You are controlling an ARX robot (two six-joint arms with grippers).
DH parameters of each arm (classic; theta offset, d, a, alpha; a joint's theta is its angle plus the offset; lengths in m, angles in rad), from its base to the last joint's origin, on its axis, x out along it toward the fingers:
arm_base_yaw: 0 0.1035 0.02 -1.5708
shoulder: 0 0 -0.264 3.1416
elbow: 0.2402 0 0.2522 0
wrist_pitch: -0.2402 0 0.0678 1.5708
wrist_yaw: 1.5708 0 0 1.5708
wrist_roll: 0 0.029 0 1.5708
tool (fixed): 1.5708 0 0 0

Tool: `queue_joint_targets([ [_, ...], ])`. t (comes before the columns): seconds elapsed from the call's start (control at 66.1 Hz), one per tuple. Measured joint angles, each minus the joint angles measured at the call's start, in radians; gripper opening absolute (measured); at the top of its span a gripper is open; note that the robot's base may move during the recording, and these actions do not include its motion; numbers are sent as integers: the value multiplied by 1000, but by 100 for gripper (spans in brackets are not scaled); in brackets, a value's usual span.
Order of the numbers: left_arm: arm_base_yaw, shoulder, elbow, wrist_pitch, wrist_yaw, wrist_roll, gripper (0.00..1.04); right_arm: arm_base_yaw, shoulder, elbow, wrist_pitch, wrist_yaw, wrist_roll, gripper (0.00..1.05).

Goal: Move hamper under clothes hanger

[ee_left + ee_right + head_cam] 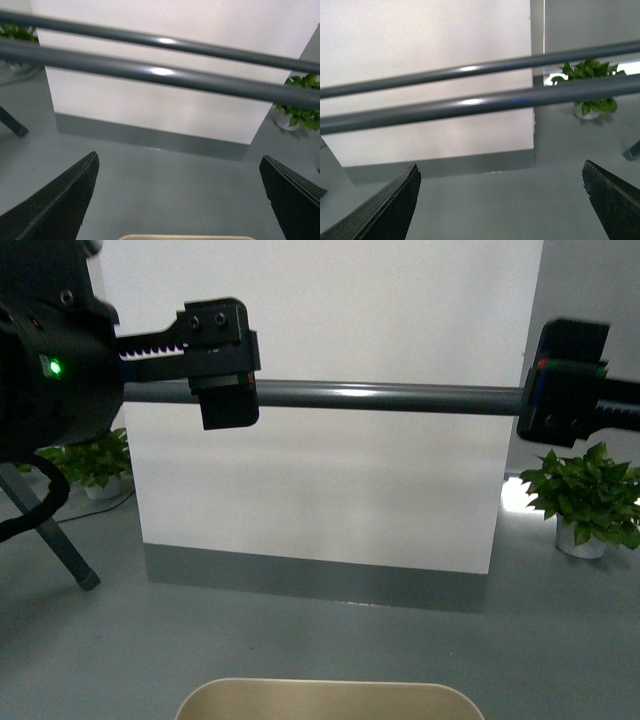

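The beige hamper's rim (328, 698) shows at the bottom middle of the front view, on the grey floor, nearer to me than the bar. A sliver of it also shows in the left wrist view (186, 237). The clothes hanger's dark grey round bar (390, 397) runs across at arm height, with an angled leg (55, 535) at the left. My left gripper (222, 355) is open and empty, raised in front of the bar's left part. My right gripper (565, 380) is open and empty at the bar's right end. Both wrist views show the bar (165, 75) (480, 102) above wide-apart fingers.
A white wall panel (320, 490) with a grey base stands behind the rack. Potted green plants sit on the floor at the left (95, 465) and at the right (590, 500). The grey floor (300, 640) lies between the hamper and the panel.
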State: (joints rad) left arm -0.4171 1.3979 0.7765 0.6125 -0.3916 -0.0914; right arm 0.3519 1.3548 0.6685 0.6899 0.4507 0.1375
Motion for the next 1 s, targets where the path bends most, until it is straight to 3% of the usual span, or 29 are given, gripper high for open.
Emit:
queue_joint_targets([
  [0.076, -3, -71, -56, 11, 3, 35, 83, 8, -50, -8, -15, -38, -34, 92],
  [0.182, 32, -159, -169, 48, 39, 64, 67, -23, -124, -96, -10, -142, -98, 75],
  [0.439, 140, -289, -386, 89, 128, 74, 31, -113, -243, -290, 27, -215, -127, 41],
  [0.59, 207, -401, -500, 99, 187, 74, 2, -172, -357, -406, 36, -277, -134, 9],
  [0.635, 227, -435, -534, 99, 206, 75, 4, -186, -385, -433, 35, -290, -135, 1],
  [0.938, 310, -629, -661, 34, 290, 79, 3, -261, -584, -560, -37, -364, -137, 2],
  [0.998, 321, -663, -676, 15, 299, 79, 3, -297, -614, -573, -56, -423, -137, 2],
])
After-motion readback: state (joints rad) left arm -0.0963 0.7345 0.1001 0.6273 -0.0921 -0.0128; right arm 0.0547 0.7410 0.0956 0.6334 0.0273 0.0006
